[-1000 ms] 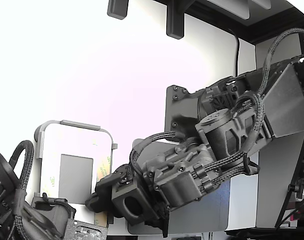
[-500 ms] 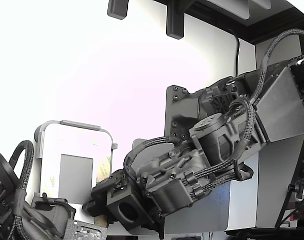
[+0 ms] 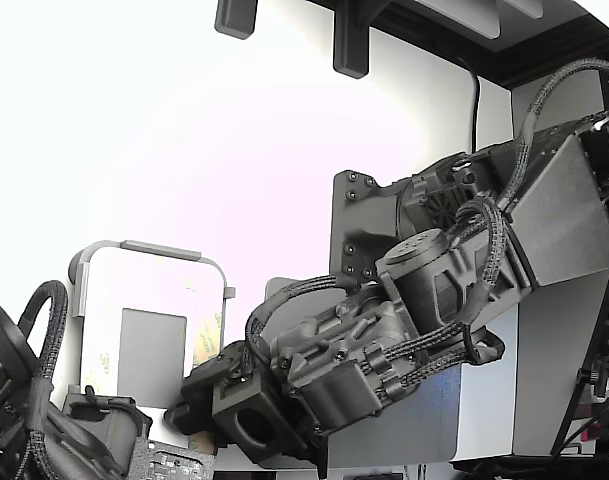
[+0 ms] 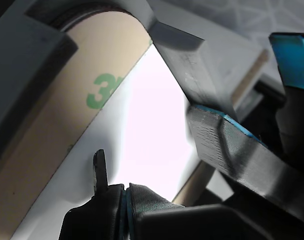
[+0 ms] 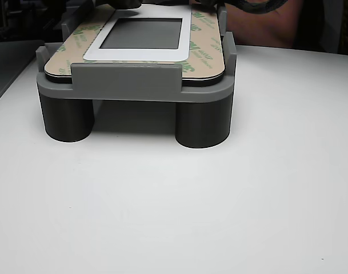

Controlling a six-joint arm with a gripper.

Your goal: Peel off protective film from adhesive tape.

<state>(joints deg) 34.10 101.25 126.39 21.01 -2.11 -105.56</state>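
Observation:
A white rounded panel sits in a grey fixture. Adhesive tape runs along its edges, covered by the pale yellow protective film with green logos. The film also shows in the exterior view and, close up, in the wrist view. My gripper is at the panel's lower corner on the exterior view's right. In the wrist view the gripper has blue-padded fingers closed together. Nothing is held.
A grey rectangular patch lies in the panel's middle. A second dark arm with braided cables sits at the exterior view's lower left, next to the fixture. A large grey pad lies under my arm. Dark brackets hang overhead.
My arm has moved down and toward the exterior view's left, bringing the gripper closer to the panel's lower corner. The panel and film have not moved.

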